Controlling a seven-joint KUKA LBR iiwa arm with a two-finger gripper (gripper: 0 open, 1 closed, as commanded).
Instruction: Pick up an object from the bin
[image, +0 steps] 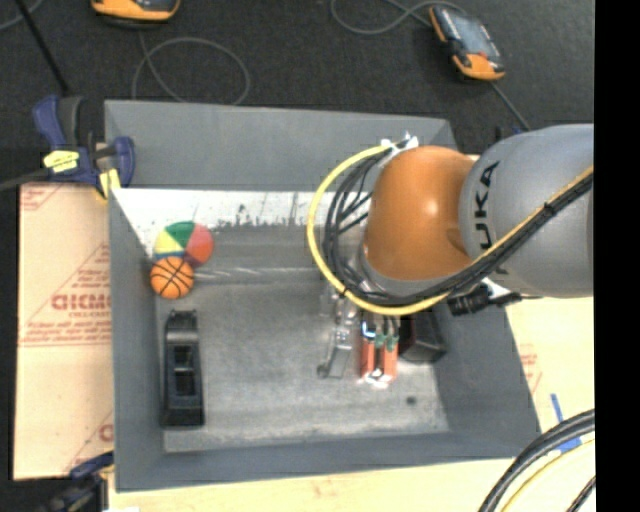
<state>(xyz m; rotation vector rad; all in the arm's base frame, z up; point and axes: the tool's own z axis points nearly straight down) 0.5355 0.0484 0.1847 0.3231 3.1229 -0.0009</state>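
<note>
My jaws hang over the bin (262, 335) floor, well right of the black tape dispenser (183, 368); I cannot tell their opening.

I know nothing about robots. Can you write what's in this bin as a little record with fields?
bin: grey metal bin, open top
arm: arm enters from the right, orange cover on its wrist
gripper: gripper low over the floor, right of middle
back left corner: coloured ball beside a small basketball
left side: black tape dispenser, along the wall
in the grip: cannot tell
</note>
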